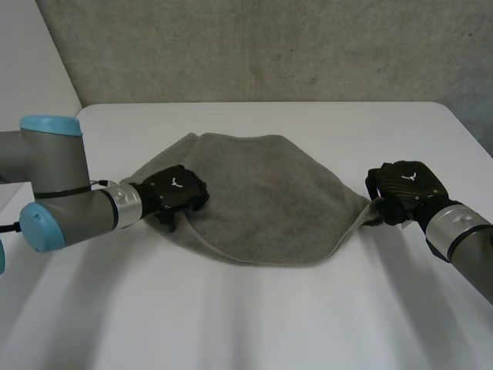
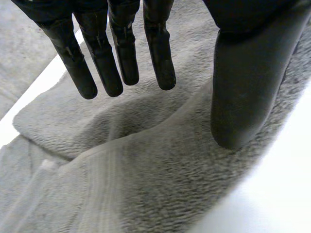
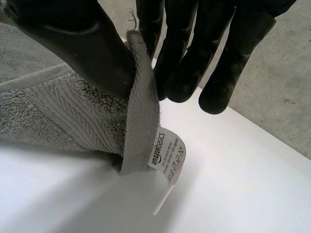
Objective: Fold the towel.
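Towel [image 1: 269, 200] rumpled; left hand [image 1: 177, 194] straight-fingered over its edge; right hand [image 1: 404, 187] pinching tagged corner.

A white table [image 1: 254, 324] with rounded far corners carries a single grey towel [image 1: 269, 200]. The towel lies rumpled across the table's middle, its far edge bulging in a curve and both ends drawn out left and right. A white printed label [image 3: 167, 160] hangs from its right corner.

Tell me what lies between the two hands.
The grey towel spans the stretch from the left hand to the right hand, seen in the head view.
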